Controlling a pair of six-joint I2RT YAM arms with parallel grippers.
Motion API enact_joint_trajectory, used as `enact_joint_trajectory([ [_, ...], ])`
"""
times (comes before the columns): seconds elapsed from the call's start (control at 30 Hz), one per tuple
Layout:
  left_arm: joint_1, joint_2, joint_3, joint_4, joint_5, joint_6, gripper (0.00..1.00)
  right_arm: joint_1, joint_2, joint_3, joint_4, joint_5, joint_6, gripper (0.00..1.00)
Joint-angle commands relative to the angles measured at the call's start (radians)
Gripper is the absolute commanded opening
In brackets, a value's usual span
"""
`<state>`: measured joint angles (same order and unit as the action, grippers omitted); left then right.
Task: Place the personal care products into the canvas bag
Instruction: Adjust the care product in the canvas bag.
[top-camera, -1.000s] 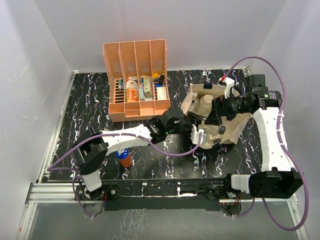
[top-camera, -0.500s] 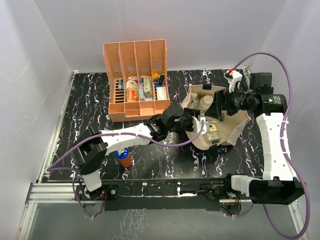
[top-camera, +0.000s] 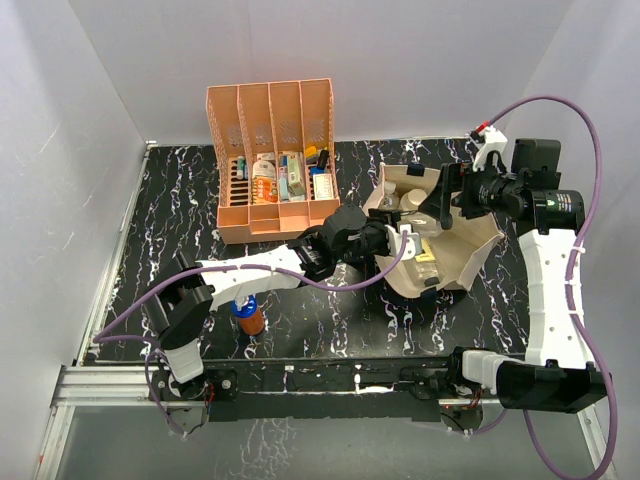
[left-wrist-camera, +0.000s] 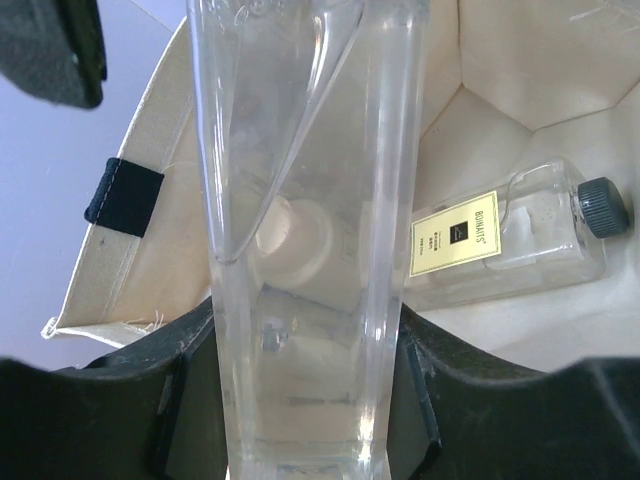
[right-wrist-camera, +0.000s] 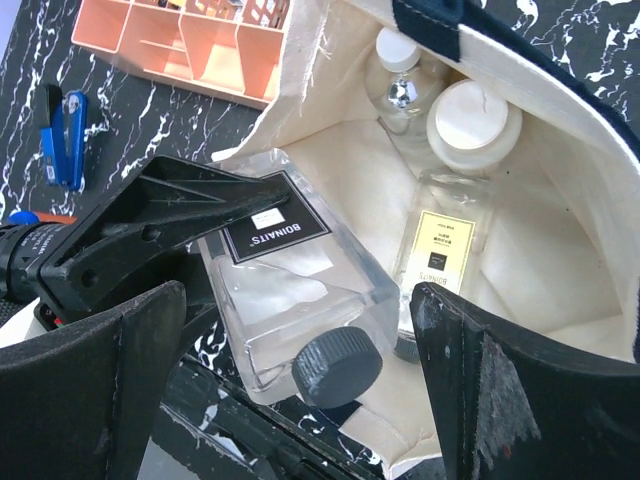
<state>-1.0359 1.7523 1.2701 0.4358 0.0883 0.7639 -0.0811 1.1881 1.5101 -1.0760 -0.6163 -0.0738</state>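
Scanning from the left: orange-brown bottle (top-camera: 248, 318) stands on the surface (top-camera: 180, 200) near the left arm's base, well apart from the bag. Rack (top-camera: 270, 120) sits at the back, with small packs and pens in its slots.

Left arm reaches right across the surface. Left fingers (right-wrist-camera: 150, 225) are about half spread and clamped on both sides of a clear square bottle (right-wrist-camera: 300, 300), gripping it at the label end. The dark cap end sticks out past them. That bottle is tilted at the bag's rim on the left arm's side, partly over the opening.

Bag (top-camera: 478, 243) sits open, right of centre. Inside:
- second square bottle (left-wrist-camera: 500, 240), lying flat, label up, dark cap
- white cylinder (right-wrist-camera: 472, 118), just beside it
- clear pale-capped bottle (right-wrist-camera: 395, 80), just past the cylinder, by the bag wall

Right fingers (right-wrist-camera: 100, 390) hover over the bag's mouth, spread wide with the tilted bottle's cap end between them. Can't tell whether they touch the canvas.
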Motion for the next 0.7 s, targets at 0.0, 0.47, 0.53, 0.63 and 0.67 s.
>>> enact_joint_trajectory([
  [0.0, 0.011, -0.087, 0.095, 0.198, -0.044, -0.011, 0.00, -0.036, -0.013, 0.022, 0.046, -0.055, 0.028, 0.99],
  [0.47, 0.032, -0.087, 0.147, 0.222, -0.052, -0.125, 0.00, -0.087, 0.005, -0.022, 0.011, -0.227, -0.020, 0.99],
  [0.53, 0.038, -0.094, 0.139, 0.233, -0.040, -0.142, 0.00, -0.101, 0.011, -0.025, 0.006, -0.239, -0.031, 0.99],
  [0.63, 0.047, -0.109, 0.124, 0.251, -0.005, -0.163, 0.00, -0.133, 0.025, -0.033, -0.003, -0.265, -0.046, 0.99],
  [0.67, 0.048, -0.112, 0.121, 0.255, 0.002, -0.167, 0.00, -0.143, 0.031, -0.032, -0.005, -0.278, -0.051, 0.99],
])
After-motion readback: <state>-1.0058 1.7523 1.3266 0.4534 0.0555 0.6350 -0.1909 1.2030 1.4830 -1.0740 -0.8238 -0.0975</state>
